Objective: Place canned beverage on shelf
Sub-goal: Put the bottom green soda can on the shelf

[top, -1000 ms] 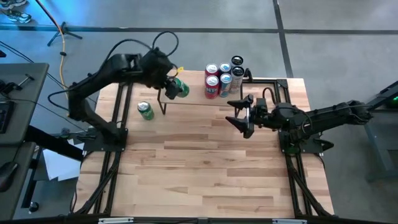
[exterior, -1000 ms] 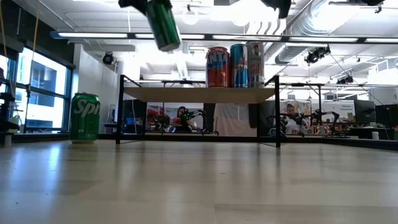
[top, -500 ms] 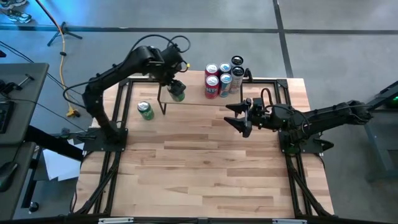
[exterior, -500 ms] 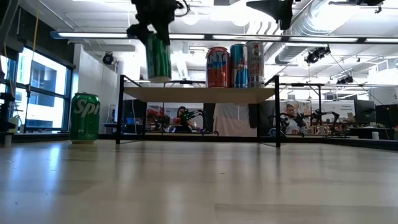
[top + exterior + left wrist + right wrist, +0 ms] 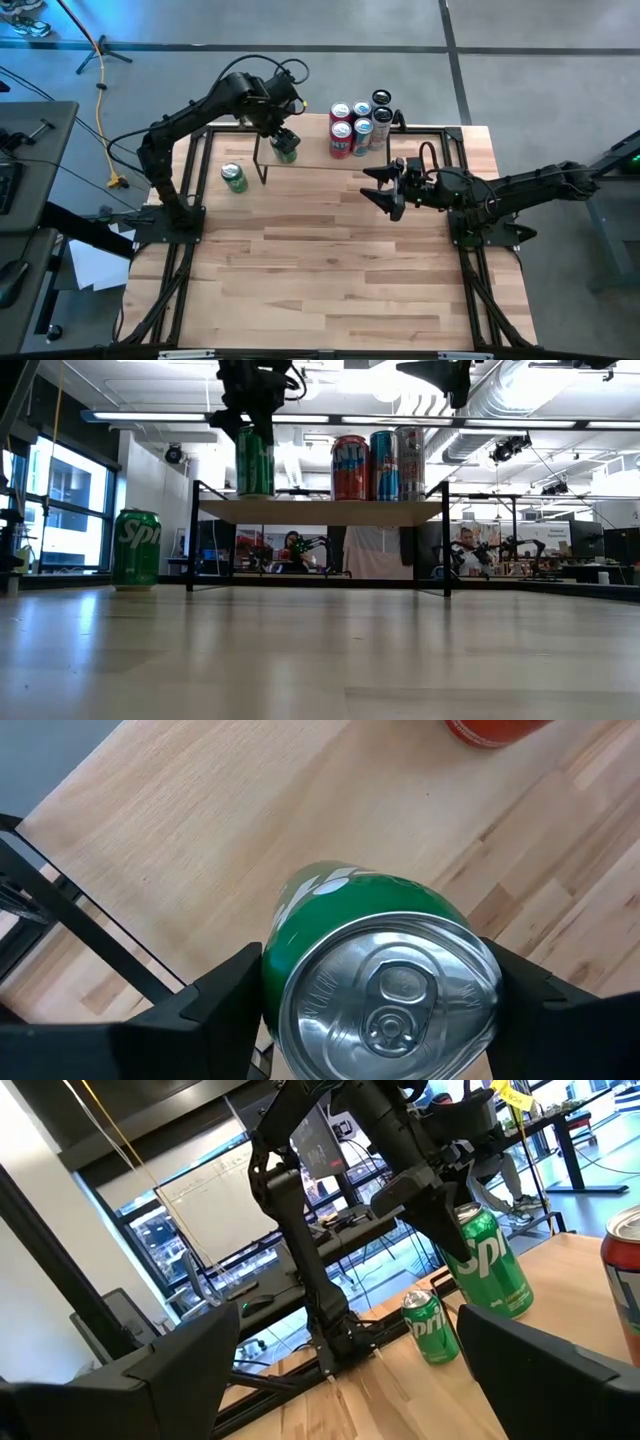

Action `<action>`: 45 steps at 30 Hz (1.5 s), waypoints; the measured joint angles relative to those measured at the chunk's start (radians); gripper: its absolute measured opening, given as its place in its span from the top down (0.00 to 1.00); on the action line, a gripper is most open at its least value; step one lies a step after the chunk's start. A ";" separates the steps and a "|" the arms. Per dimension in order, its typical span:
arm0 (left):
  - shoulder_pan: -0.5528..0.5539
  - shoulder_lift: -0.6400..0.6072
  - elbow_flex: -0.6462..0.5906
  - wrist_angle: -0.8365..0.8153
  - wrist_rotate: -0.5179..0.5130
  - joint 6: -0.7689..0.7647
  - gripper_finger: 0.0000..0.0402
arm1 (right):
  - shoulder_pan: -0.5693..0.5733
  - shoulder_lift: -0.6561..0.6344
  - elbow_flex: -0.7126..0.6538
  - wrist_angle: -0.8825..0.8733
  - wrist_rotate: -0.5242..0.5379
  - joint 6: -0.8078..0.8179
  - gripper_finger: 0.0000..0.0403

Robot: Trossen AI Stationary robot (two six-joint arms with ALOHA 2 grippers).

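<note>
In the low view the left pincer (image 5: 254, 422) is cut off by the top edge of the frame; only its dark lower part shows above the green can (image 5: 255, 461). In the left wrist view the fingers (image 5: 215, 1003) sit on either side of the can's silver top, one at the lower left and one at the lower right, close against its sides; whether they press or have just let go cannot be told. The right pincer (image 5: 385, 188) hangs right of centre in the high view, jaws spread wide and holding nothing; in the low view only a dark tip shows at the top edge.

A second ago the green can hung tilted above the upper left of the shelf (image 5: 320, 511); half a second ago it was upright just over the board. Now it stands upright on the shelf's left end, well apart from the cluster of cans (image 5: 378, 464) toward the right end. The right arm has barely shifted.

A second green can (image 5: 136, 549) stands on the desk (image 5: 320, 660) at the left of the low view, reading "Spr", the rest turned away. The red can in the cluster carries blue lettering that is only partly legible.
</note>
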 joint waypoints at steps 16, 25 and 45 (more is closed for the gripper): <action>0.000 0.000 0.000 0.028 -0.042 0.031 0.36 | 0.000 0.000 0.000 -0.016 0.000 -0.002 0.11; 0.000 0.000 -0.001 0.053 -0.042 0.052 0.36 | 0.000 0.000 0.000 -0.016 0.000 -0.002 0.11; -0.002 0.000 -0.001 0.035 -0.042 0.139 0.36 | 0.000 0.000 0.000 -0.019 0.000 -0.002 0.11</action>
